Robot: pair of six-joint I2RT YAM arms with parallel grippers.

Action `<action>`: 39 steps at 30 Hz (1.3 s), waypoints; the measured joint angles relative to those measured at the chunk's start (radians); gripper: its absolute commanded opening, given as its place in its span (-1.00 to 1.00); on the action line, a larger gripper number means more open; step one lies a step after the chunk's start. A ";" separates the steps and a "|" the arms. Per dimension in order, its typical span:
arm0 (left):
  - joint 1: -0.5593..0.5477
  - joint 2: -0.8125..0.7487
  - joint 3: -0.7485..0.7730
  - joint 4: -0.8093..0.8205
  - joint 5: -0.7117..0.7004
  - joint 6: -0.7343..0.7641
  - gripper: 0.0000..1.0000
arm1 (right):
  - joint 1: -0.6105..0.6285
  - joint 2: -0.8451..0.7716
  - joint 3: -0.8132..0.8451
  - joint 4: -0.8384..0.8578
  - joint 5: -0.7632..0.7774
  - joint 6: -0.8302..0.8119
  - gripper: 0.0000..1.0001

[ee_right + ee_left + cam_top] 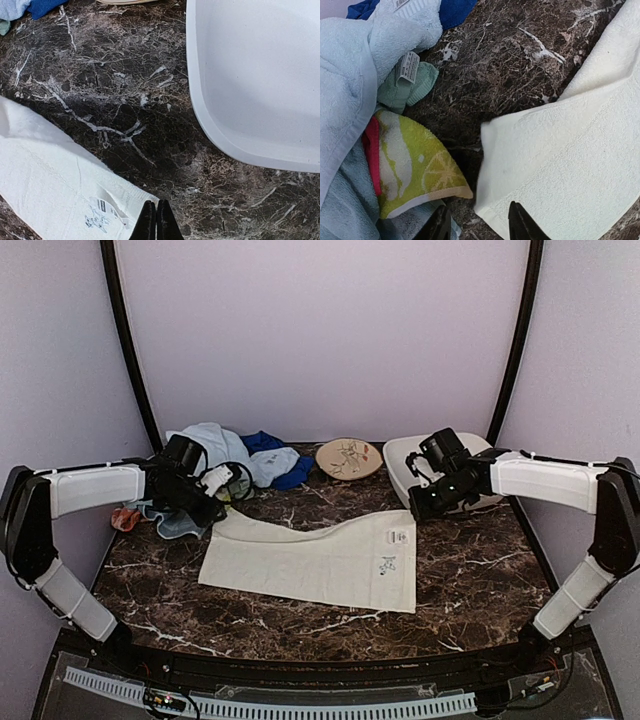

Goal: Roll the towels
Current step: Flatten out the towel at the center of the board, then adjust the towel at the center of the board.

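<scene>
A: Left gripper [477, 227] fingers sit at the bottom of the wrist view, parted moderately, nothing between them, just beside the left corner of the cream towel [315, 560]. Which step is this?

B: Spreading it flat before the roll, I'd judge. It lies open on the table [470, 580], mid-front, labels at its right end. A fold runs along the far left edge. Flatten that first, then start from one short end with both corners lifted together, so the roll winds even and tight.

A: And the right gripper [154, 222]?

B: Pressed shut, holding the towel at the label corner. It already has the cloth pinched.

A: Count things for me.

B: One cream towel out. In the pile [175, 525] back left: one royal blue [275, 455], one pale green [407, 92], one yellow patterned [415, 165], and light blue [215, 440], at least one, perhaps two; folds hide more. One plate [348, 458], one tub [397, 462], both at the back.
</scene>
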State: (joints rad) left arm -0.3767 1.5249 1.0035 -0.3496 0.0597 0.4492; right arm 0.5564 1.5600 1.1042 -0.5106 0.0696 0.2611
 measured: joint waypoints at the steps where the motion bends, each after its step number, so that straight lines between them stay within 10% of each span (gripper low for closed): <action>1: 0.005 0.005 -0.002 0.006 0.011 0.000 -0.13 | -0.002 0.009 0.006 0.001 0.000 -0.007 -1.00; 16: 0.030 0.113 0.014 0.017 0.204 0.156 -0.07 | -0.027 0.098 0.044 0.002 0.000 -0.079 -1.00; 25: -0.181 -0.007 -0.269 -0.027 0.209 0.357 -0.13 | -0.041 0.084 0.033 -0.016 0.004 -0.096 -1.00; 39: -0.320 -0.037 -0.141 -0.332 0.357 0.330 -0.02 | -0.047 -0.055 -0.032 -0.103 -0.002 -0.119 -1.00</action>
State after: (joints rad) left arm -0.6964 1.4879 0.8623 -0.6815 0.4164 0.7792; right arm 0.5095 1.5055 1.0725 -0.6132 0.0681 0.1417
